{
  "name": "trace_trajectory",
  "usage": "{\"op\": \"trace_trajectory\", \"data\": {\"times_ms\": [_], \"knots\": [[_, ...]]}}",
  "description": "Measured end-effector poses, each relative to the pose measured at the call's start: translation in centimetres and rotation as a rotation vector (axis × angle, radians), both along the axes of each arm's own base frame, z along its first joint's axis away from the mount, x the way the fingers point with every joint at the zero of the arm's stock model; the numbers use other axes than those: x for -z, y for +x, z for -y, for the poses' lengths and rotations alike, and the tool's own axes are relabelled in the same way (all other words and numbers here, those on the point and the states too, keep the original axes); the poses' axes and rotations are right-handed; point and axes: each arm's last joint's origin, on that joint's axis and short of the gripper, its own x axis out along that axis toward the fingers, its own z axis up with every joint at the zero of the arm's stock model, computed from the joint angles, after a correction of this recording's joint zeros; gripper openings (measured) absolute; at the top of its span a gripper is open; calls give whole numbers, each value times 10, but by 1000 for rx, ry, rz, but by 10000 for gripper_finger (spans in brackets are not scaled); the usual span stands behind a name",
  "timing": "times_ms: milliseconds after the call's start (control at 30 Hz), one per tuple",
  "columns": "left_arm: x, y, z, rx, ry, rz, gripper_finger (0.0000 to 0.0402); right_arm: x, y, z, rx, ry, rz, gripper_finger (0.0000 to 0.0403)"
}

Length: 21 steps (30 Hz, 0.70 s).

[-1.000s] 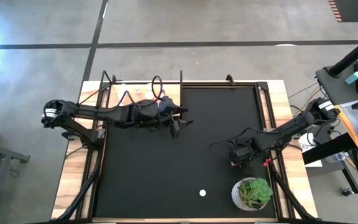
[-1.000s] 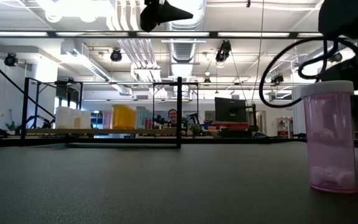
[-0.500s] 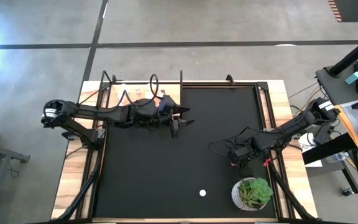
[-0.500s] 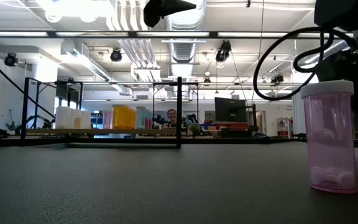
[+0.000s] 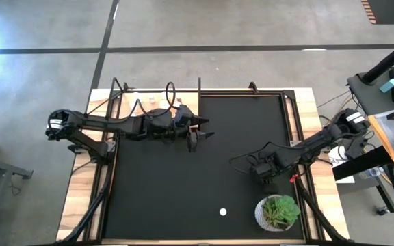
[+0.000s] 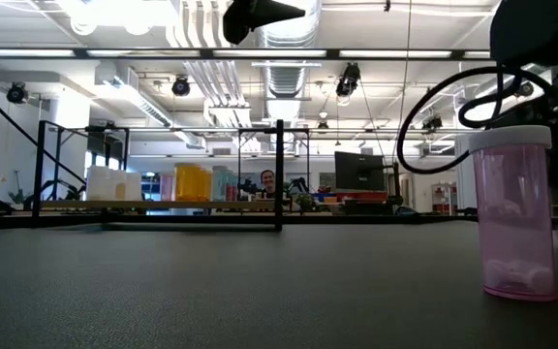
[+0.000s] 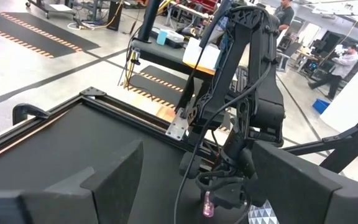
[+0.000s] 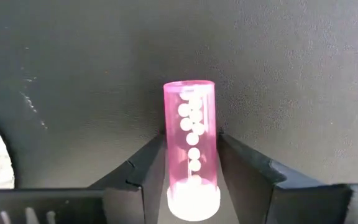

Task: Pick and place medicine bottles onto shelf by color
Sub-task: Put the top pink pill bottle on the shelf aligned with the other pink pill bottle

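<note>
Pink and see-through, the bottle point(image 8: 189, 149) in the right wrist view lies between the right gripper's point(image 8: 191, 163) two fingers point(image 8: 143, 167), which flank it closely; whether they already pinch it I cannot tell. To do this grasp well, I judge, the fingers should close squarely on the barrel, not the white cap, before any lift.

High view: the right gripper point(image 5: 263, 169) sits right of centre, low over the black mat point(image 5: 204, 178), above the plant point(image 5: 278, 212). The bottle it holds is hidden. A lone white-capped bottle point(image 5: 223, 212) stands at lower centre. The left gripper point(image 5: 198, 130) waits at upper centre, beside the shelf point(image 5: 157, 100).

Low view: another pink bottle point(image 6: 514, 212) stands upright at the right edge. The shelf point(image 6: 158, 205) at far left carries white and orange bottles point(image 6: 193, 182).

Left wrist view: the left gripper's dark fingers point(image 7: 114, 180) spread wide and empty at the bottom; the right arm's pink bottle point(image 7: 208, 204) shows at lower centre.
</note>
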Motion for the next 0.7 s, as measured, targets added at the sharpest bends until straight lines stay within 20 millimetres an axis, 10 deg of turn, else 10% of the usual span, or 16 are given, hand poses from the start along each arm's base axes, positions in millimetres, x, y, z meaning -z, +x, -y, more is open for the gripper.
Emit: {"op": "trace_trajectory", "data": {"times_ms": [433,700], "knots": [[0,0,0,0,0,1,286,-6,-2,1,41,7,23,69],[-1,0,0,2,0,6,286,-44,-1,3,201,87,154,76]]}}
